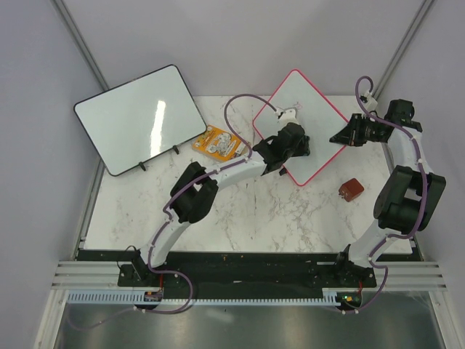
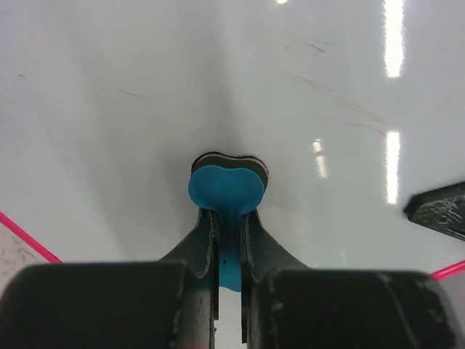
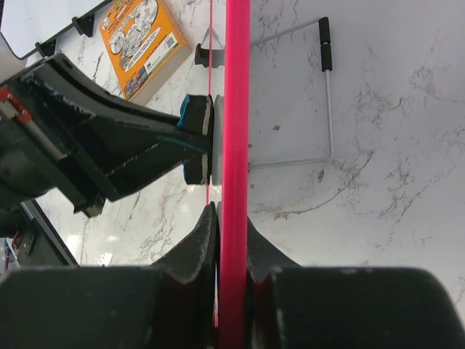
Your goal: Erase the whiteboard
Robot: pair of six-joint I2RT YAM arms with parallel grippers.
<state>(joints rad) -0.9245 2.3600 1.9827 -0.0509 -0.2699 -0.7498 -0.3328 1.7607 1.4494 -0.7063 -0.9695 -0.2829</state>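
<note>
The whiteboard (image 1: 314, 109), square with a thin pink frame, stands tilted at the back of the table. My left gripper (image 1: 289, 139) is shut on a blue eraser (image 2: 225, 190) whose dark felt face presses flat against the white surface (image 2: 109, 109). Faint smudged marks (image 2: 330, 87) run across the board up and to the right of the eraser. My right gripper (image 1: 341, 137) is shut on the board's pink edge (image 3: 236, 109), its fingers (image 3: 200, 243) on either side of the frame. The eraser (image 3: 195, 138) meets the board face to the left of that grip.
A larger black-framed whiteboard (image 1: 138, 120) leans at the back left. An orange packet (image 1: 218, 142) lies between the two boards. A small red-brown block (image 1: 352, 189) sits on the marble to the right. The board's wire stand (image 3: 327, 109) rests behind it.
</note>
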